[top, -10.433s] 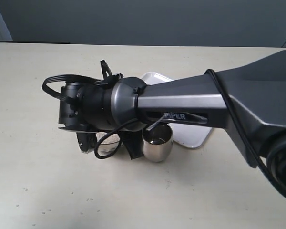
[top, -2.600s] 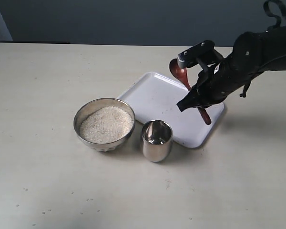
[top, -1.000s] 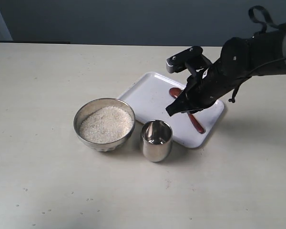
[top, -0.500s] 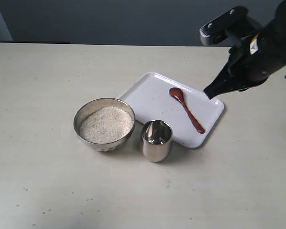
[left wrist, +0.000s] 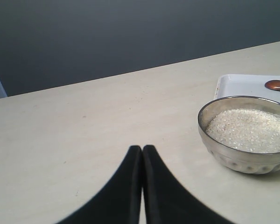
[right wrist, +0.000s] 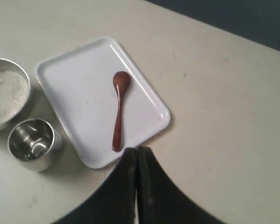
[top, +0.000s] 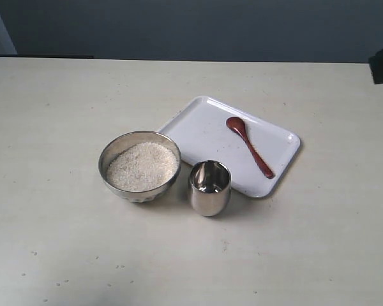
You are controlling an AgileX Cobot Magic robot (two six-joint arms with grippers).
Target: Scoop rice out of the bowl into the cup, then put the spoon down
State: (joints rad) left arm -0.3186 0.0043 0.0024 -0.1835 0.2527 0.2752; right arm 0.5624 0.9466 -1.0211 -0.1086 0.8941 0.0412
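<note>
Slim reddish-brown spoon [top: 249,146] lay flat on the tray [top: 203,131] (small oval head). Right gripper [right wrist: 136,154] had pulled clear of the tray, jaws together; left gripper [left wrist: 142,150] same.

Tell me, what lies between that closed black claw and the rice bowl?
Only bare table separates the left gripper from the bowl, shown in the left wrist view.

Ribbed steel bowl [top: 136,192] holds white rice [top: 142,167], upright steel cup [top: 210,189] just beside it, reddish wooden spoon [top: 249,146] flat on tray [top: 201,131].
</note>
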